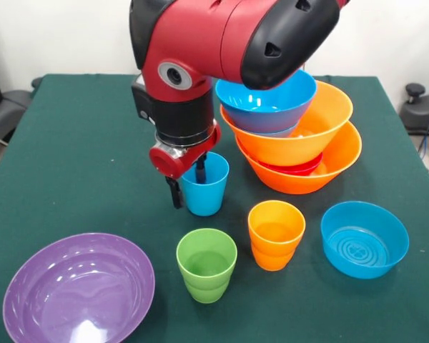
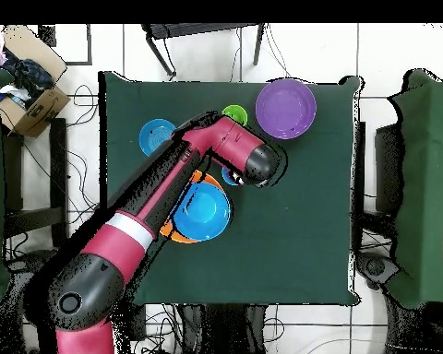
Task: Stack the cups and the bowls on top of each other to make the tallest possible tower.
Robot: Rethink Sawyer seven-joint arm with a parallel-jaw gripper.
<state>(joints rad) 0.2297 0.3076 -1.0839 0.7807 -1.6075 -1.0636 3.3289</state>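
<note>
While the arm (image 2: 161,207) hides much overhead, the hand (image 1: 188,182) straddles the blue cup's (image 1: 206,193) rim.

One camera sits low and close at the desk (image 1: 71,143) edge, looking across the green top at the arm (image 1: 229,36), which fills the upper frame. The other hangs high overhead, looking straight down, taking in the whole desk (image 2: 290,230) and surrounding floor (image 2: 401,55). Both share the desk top, though turned half round between them.
</note>
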